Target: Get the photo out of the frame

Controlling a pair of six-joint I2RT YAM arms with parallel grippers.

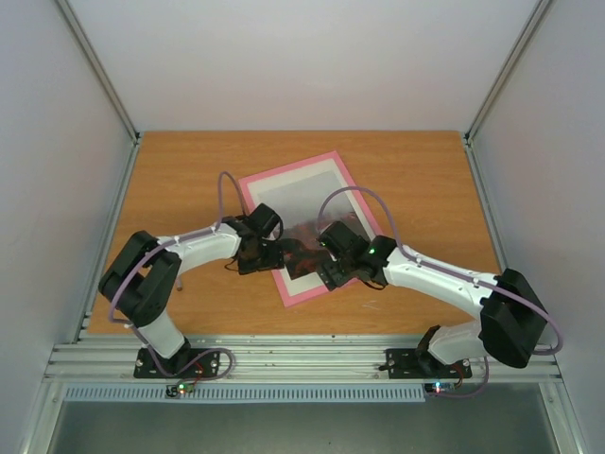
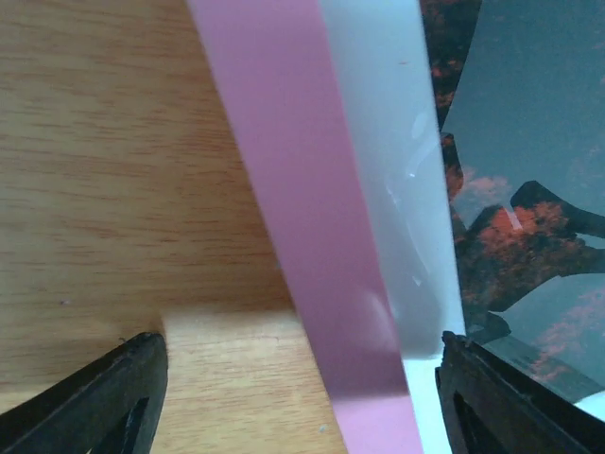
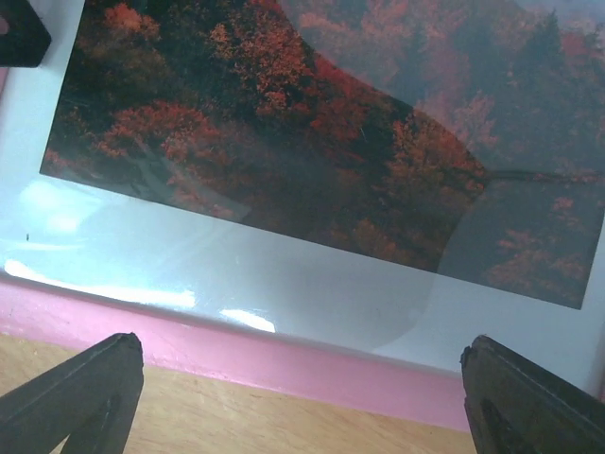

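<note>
Top external view first: where is the frame?

Front up, flat on the wooden table, near its middle. It is turned so the long side leans towards 11 o'clock. The border is thin and pink, and it is all on the table.

And the photo?

Inside the frame, within a white mat just inside the pink border. The end towards 12 o'clock is a misty pale grey. The end towards 6 o'clock, by the arms, darkens into red-orange trees.

Do the wrist views show more?

The right wrist view shows autumn foliage, orange and deep red against dark shadow. A glossy sheen and pale reflections lie over it. The mat is below the picture, then the pink strip, then bare table at 6 o'clock. The left wrist view shows the pink strip running from 12 to 6 o'clock. There the mat and the trees lie towards 3 o'clock.

How is the left gripper?

Its jaws are spread wide across the frame's edge. One finger is over the table at 7 o'clock and the other over the mat at 5 o'clock. It grips nothing, and I cannot tell whether it touches the frame.

And the right gripper?

It is spread wide too, with a finger at each lower corner of its view. It holds nothing and sits at the frame's 6 o'clock end.
</note>
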